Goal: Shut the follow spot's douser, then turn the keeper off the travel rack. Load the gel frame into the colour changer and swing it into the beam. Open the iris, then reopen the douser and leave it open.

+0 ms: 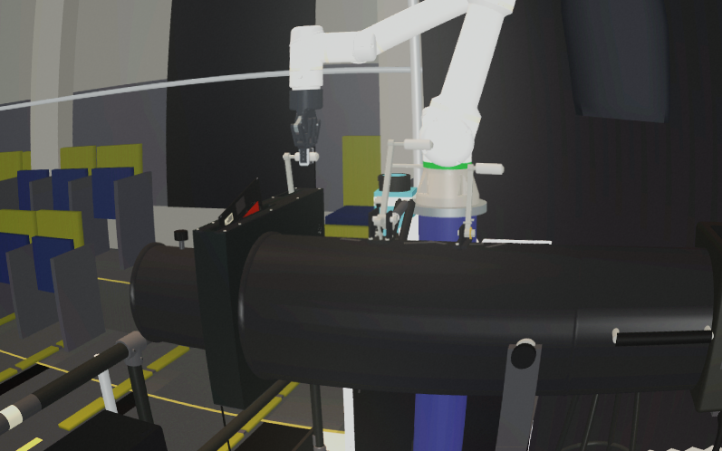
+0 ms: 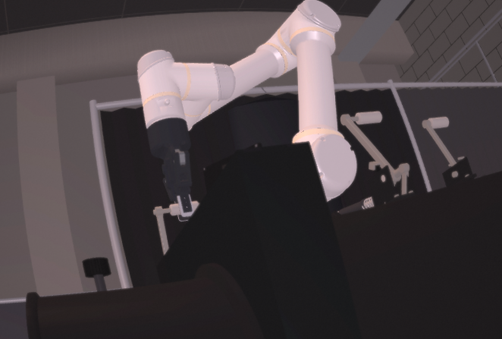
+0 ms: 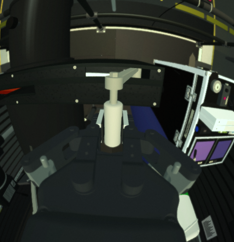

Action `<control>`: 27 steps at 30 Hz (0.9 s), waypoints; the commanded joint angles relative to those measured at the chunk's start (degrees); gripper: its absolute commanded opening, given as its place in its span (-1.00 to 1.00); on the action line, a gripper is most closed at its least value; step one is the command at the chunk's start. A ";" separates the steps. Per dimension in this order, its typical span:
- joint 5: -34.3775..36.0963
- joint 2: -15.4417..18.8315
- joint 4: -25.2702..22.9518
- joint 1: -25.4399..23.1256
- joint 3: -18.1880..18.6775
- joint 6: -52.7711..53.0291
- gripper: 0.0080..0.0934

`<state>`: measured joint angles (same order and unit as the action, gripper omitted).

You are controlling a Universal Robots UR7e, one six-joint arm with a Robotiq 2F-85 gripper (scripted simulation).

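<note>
The cream handle [image 3: 112,123] of the colour changer's swing lever [image 1: 294,165] is clamped in my closed gripper [image 1: 308,157], which hangs straight down over the far side of the black changer box [image 1: 259,241]. From the second side camera the same handle [image 2: 178,209] sticks out sideways at my fingertips [image 2: 185,207]. The gel frame [image 1: 245,205] with its red gel leans low over the top of the box, mostly sunk into it. Two more cream levers [image 1: 397,168] [image 1: 478,185] stand further back on the black spot barrel [image 1: 464,314].
The changer box top [image 3: 83,85] lies just under my fingers. A black knob [image 1: 181,236] stands on the front lens tube. A road case [image 3: 210,119] sits on the floor to one side. Auditorium seats [image 1: 43,224] and a rail [image 1: 43,387] lie beyond the front.
</note>
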<state>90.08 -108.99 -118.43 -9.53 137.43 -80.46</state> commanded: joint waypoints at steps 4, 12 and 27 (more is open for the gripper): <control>0.05 0.79 -0.62 -1.13 -0.24 1.13 -1.00; 0.05 2.55 -2.00 -3.36 -0.62 3.37 -1.00; 0.04 5.67 -4.59 -6.78 -1.14 6.79 -1.00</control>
<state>90.09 -103.25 -123.03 -16.34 136.32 -73.65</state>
